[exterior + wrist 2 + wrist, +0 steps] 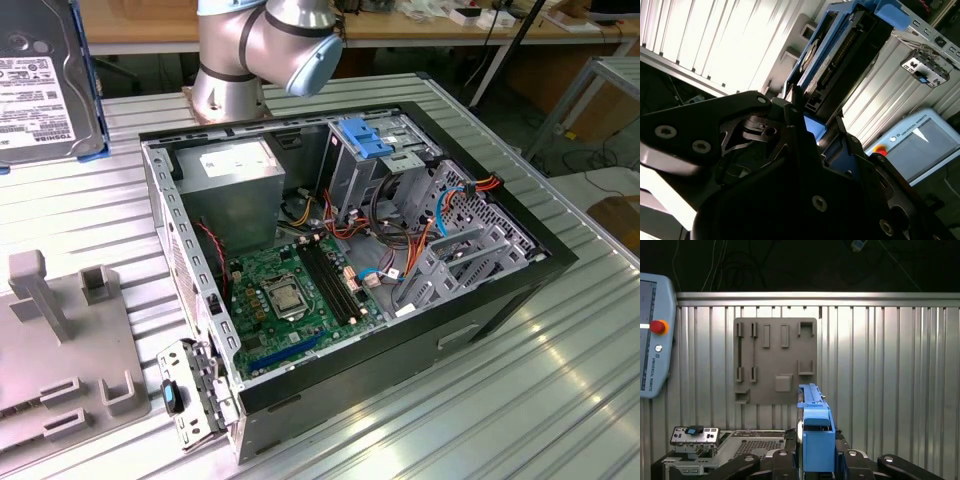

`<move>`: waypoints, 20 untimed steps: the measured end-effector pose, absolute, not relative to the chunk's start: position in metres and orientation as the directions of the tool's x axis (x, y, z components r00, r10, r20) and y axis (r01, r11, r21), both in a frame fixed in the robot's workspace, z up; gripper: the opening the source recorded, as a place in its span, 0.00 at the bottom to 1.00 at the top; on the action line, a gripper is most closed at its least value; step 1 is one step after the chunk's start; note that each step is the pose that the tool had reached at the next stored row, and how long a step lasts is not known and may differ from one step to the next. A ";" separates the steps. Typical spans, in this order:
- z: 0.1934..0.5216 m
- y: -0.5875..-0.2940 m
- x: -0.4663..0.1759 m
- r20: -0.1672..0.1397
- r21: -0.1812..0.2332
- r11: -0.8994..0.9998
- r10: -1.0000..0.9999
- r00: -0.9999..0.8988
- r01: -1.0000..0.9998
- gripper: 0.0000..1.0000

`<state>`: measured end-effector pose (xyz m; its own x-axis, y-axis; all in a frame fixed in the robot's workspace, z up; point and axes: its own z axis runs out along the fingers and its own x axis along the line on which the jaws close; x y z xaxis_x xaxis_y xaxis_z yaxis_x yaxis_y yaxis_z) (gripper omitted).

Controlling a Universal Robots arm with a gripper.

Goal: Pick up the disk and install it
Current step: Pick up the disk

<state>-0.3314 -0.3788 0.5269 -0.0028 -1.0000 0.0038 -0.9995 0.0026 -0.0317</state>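
Note:
The disk (40, 85), a dark hard drive in a bright blue carrier, hangs in the air at the exterior view's upper left, label side facing the camera. In the second wrist view the disk (840, 55) sticks out past my gripper (812, 127), which is shut on its blue carrier end. In the first wrist view the disk (814, 425) appears edge-on, upright between the black fingers of the gripper (815, 462), above the ribbed metal table.
An open computer case (480, 300) lies on the table, with a motherboard (290, 300), a drive cage with a pale blue bracket (365, 140) and loose cables. A grey fixture plate (775, 360) lies beside it. A teach pendant (655, 340) rests at the table's edge.

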 end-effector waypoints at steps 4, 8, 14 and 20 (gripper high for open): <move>0.527 -0.379 -0.318 0.004 -0.032 0.003 -1.000 -0.003 -0.999 0.37; 0.527 -0.379 -0.308 0.004 -0.032 0.003 -1.000 -0.003 -0.999 0.37; 0.527 -0.379 -0.294 0.004 -0.032 0.003 -1.000 -0.003 -0.999 0.37; 0.527 -0.379 -0.279 0.004 -0.032 0.003 -1.000 -0.003 -0.999 0.37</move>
